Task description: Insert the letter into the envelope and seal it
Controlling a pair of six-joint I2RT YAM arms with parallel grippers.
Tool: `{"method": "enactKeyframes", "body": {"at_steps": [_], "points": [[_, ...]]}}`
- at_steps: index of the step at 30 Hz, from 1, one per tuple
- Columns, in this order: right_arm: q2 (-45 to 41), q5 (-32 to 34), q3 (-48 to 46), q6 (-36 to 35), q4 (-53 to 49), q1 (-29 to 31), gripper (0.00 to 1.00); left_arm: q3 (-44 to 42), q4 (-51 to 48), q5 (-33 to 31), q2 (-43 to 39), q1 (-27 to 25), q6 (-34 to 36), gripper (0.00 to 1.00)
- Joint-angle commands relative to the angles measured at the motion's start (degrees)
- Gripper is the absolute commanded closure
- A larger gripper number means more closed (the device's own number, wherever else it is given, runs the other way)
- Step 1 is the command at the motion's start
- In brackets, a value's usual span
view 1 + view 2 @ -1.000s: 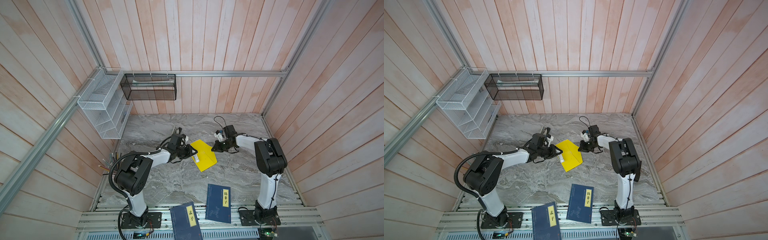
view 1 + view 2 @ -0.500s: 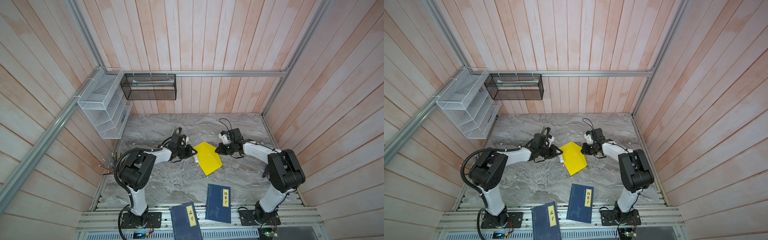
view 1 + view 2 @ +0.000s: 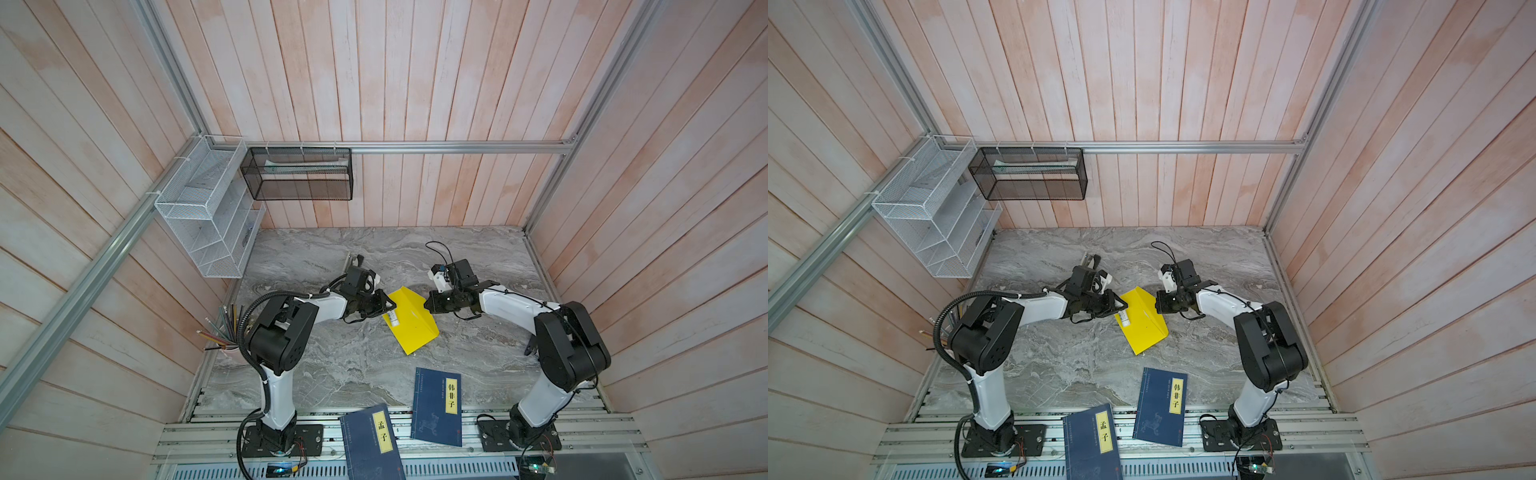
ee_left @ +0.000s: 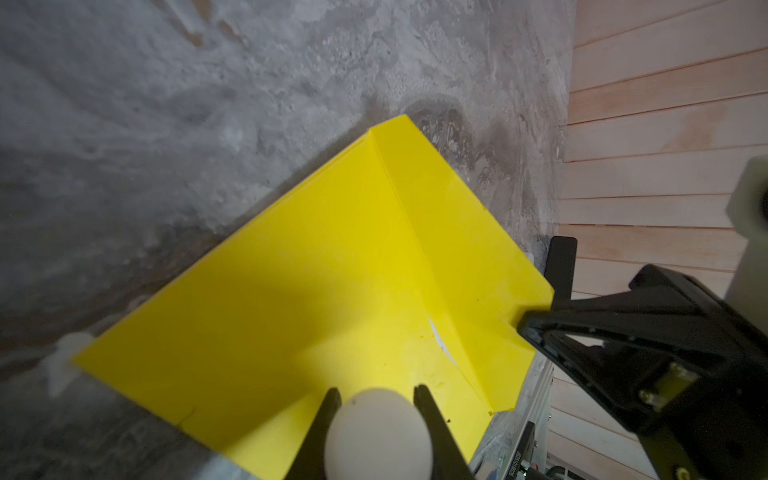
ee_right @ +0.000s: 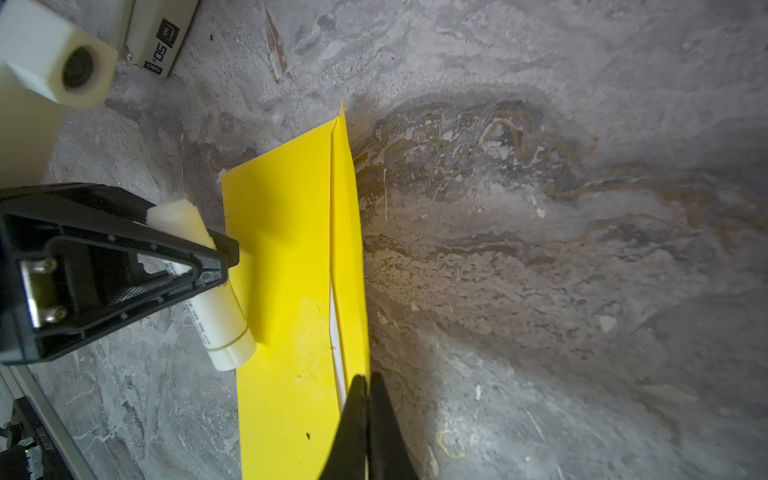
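Note:
The yellow envelope (image 3: 411,328) (image 3: 1144,328) lies on the marble table between both arms, its flap (image 4: 469,257) raised along the fold. Of the letter only a thin white edge (image 5: 336,332) shows at the opening; the rest is hidden inside. My right gripper (image 3: 428,305) (image 5: 368,378) is shut on the flap's edge. My left gripper (image 3: 388,309) (image 4: 377,392) is shut on a white glue stick (image 5: 216,299) (image 3: 392,319). The stick lies at the envelope's left edge, across from the flap.
Two dark blue books (image 3: 438,405) (image 3: 372,440) lie at the table's front edge. A pencil cup (image 3: 226,332) stands at the left wall, below a white wire rack (image 3: 208,216) and a black mesh basket (image 3: 299,174). A small white box (image 5: 160,33) sits behind the left gripper.
The right arm's elbow swung outward to the right and the envelope shifted slightly right with it. Over the last half second both grippers have stayed at the envelope.

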Motion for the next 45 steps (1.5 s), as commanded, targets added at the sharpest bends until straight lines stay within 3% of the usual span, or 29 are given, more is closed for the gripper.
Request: {"method": "enactKeyframes", "body": {"at_steps": [1,9,18,23,32,36,39,45], "points": [[-0.1,0.4,0.2,-1.3,-1.2,0.3,0.92,1.4,-1.3,-0.5,0.8,-0.5,1.8,1.0],[-0.1,-2.3,0.6,-2.2,-1.4,0.6,0.72,1.5,-2.4,-2.2,1.2,-0.8,2.1,1.0],[-0.9,-13.2,-0.6,-2.9,1.9,1.2,0.6,1.6,-3.5,-3.4,1.4,-0.9,2.6,1.0],[0.9,-15.0,-0.4,-2.6,2.2,1.2,0.54,1.7,-3.6,-3.5,1.7,-0.9,2.5,1.0],[3.8,-18.5,-0.8,-0.3,5.2,-0.1,0.61,1.8,-4.2,-4.0,1.5,-0.9,2.9,1.0],[-0.4,-13.4,-2.0,1.1,6.4,-2.2,0.58,1.8,-4.4,-4.0,1.4,-0.9,3.1,1.0],[-2.4,-7.9,-1.9,1.8,5.7,-4.3,0.62,1.9,-4.4,-4.0,1.3,-0.9,3.1,1.0],[1.5,2.2,1.7,3.0,0.6,-8.0,0.85,1.8,-4.5,-4.0,0.9,-0.9,3.0,1.0]]}}
